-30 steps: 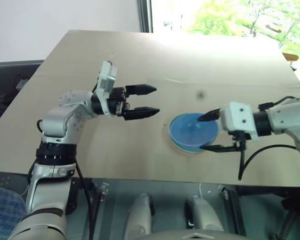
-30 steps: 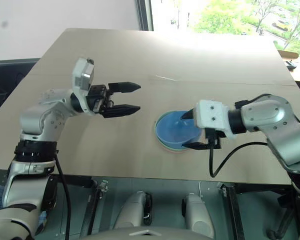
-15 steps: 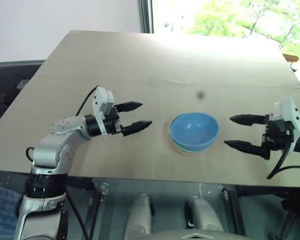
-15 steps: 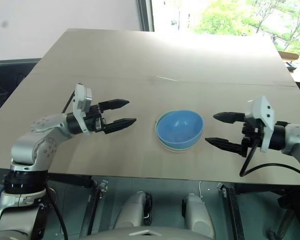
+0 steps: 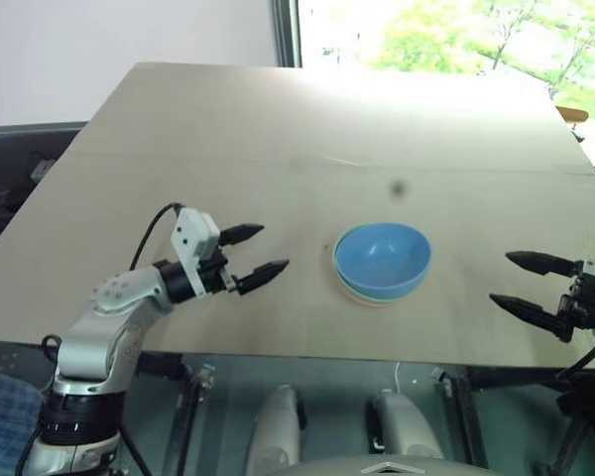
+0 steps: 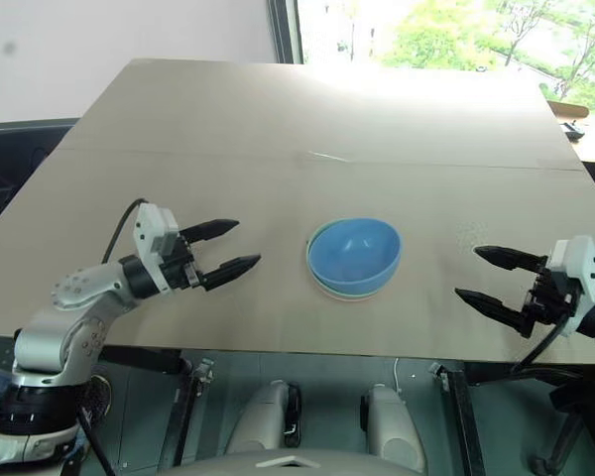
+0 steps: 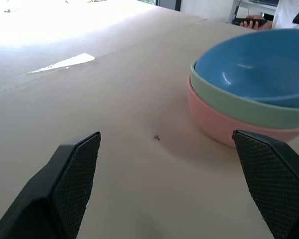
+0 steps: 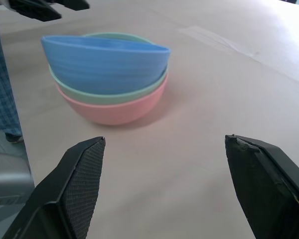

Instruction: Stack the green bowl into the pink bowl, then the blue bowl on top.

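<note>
Pale wooden table (image 5: 228,119) by a bright window, trees outside. Near its front edge sits one stack: pink bowl (image 8: 114,108) on the bottom, green bowl (image 8: 107,93) nested in it, blue bowl (image 5: 382,256) on top.

All three open upward; being round, they have no long axis. In the right wrist view the blue bowl sits slightly tilted in the green one, one side of its rim higher than the other.

Left gripper (image 5: 256,252) hovers left of the stack, fingers spread, holding nothing. Right gripper (image 6: 496,277) hovers right of it near the table's front corner, fingers likewise spread and empty. Both are well apart from the bowls.

Judgement: stacking looks complete.

Risks from here:
- an arm swinging inward could clip the stack and slide it toward the nearby front edge
- the tilted blue bowl seems loosely seated, so a table bump might rock it.
</note>
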`<state>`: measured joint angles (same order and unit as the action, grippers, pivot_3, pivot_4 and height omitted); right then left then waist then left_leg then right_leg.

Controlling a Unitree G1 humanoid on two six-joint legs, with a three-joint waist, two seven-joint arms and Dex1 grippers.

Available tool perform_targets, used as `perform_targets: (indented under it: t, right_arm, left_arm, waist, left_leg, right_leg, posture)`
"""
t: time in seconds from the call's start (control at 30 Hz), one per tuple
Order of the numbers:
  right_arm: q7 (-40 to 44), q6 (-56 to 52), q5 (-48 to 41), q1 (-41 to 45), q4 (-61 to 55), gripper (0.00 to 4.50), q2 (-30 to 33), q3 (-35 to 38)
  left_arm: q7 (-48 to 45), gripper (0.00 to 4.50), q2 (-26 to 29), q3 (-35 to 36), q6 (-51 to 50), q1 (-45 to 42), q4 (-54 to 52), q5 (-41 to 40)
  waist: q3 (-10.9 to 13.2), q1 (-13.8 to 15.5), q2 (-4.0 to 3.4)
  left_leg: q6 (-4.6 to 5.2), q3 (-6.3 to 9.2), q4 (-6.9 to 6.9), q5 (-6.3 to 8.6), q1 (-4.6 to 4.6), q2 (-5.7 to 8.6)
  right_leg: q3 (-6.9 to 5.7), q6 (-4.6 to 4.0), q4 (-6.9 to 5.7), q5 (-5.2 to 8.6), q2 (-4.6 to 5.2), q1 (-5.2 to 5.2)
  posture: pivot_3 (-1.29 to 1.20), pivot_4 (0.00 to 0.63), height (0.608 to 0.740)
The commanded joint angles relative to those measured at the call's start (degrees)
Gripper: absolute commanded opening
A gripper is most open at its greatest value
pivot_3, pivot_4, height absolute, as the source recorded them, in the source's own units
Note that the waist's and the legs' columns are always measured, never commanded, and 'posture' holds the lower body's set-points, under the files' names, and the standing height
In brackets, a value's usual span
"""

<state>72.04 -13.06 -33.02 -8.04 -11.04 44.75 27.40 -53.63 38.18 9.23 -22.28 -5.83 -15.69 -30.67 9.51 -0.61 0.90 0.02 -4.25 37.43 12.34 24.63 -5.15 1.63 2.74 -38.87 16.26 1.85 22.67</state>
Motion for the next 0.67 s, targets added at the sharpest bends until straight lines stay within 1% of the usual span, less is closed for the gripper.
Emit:
perform_targets:
  t: [0.03, 0.37, 0.67]
  right_arm:
    - [3.2, 4.5, -0.1, -0.5, 0.8, 4.05, 1.5, 1.5]
    - [7.1, 7.1, -2.5, -2.0, 0.8, 4.05, 1.9, 2.4]
    - [5.4, 7.0, -3.8, -1.4, 0.4, 4.05, 1.5, 2.4]
  left_arm:
    - [-1.6, 4.5, 1.2, 2.1, 3.3, -0.2, -1.4, -0.1]
    - [-3.0, 4.5, -0.6, 2.7, 7.5, -1.2, -0.4, -1.4]
    - [-3.7, 4.5, -0.9, 2.0, 8.4, -1.6, 0.2, -1.2]
  waist:
    - [0.0, 0.1, 0.0]
    - [0.0, 0.2, -0.01]
    - [0.0, 0.1, -0.01]
  left_leg:
    - [0.0, -0.01, 0.0, 0.0, -0.01, 0.0]
    - [0.0, -0.01, 0.0, 0.0, 0.0, 0.01]
    - [0.0, -0.01, 0.01, 0.0, -0.01, 0.0]
  right_leg:
    - [0.0, 0.0, 0.0, 0.0, 0.0, -0.01]
    - [0.01, 0.0, 0.0, 0.0, 0.01, -0.01]
    - [0.01, 0.0, 0.0, 0.0, 0.0, -0.02]
  posture:
    - [0.0, 0.15, 0.74]
    - [0.0, 0.15, 0.74]
    - [0.0, 0.15, 0.74]
